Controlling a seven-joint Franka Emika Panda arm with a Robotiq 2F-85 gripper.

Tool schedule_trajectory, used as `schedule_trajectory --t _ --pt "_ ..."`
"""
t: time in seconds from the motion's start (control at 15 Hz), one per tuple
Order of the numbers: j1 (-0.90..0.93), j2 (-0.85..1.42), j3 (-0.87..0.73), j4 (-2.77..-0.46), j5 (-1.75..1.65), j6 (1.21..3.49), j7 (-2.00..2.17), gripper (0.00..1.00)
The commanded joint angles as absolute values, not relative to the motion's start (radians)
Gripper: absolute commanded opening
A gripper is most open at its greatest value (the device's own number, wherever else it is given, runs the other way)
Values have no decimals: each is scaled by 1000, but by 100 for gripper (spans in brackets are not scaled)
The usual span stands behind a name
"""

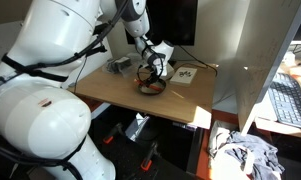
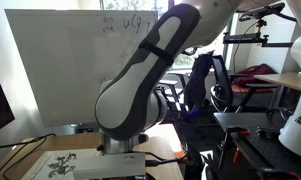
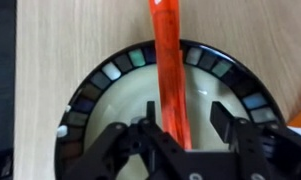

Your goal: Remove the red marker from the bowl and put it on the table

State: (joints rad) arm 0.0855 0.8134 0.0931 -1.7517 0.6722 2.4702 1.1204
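Fingers (image 3: 228,122) stand partly open astride the red marker (image 3: 168,70), both apart from it, so nothing looks gripped, and the marker lies in the bowl (image 3: 98,82), leaning over its rim, with grasping, lifting and placing on the surface (image 3: 45,50) all left.

The bowl (image 1: 153,88) sits on the tabletop (image 1: 115,97) in an exterior view, with a container (image 1: 118,65) to its left in frame and a thick white object (image 1: 186,75) to its right. The pincer (image 1: 150,74) hangs directly above the bowl. In the wrist view, the red marker (image 3: 166,60) lies in the bowl. Its far end crosses over the rim, and its near end lies between the pincer's spread jaws.
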Motion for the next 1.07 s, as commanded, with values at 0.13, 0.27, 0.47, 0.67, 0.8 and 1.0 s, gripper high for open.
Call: schedule_trajectory --t 0.13,0.27,0.47,0.67,0.8,1.0 --pt "102 823 73 -1745 654 2495 1121 19" --pt "108 812 58 -1756 636 2499 1125 3" --pt "123 779 32 -1781 598 2528 1136 0" --pt "108 702 54 -1831 616 2599 1089 2" --pt "113 629 46 -1876 605 2620 1099 2" --pt "170 527 -59 -1979 548 2631 1303 2"
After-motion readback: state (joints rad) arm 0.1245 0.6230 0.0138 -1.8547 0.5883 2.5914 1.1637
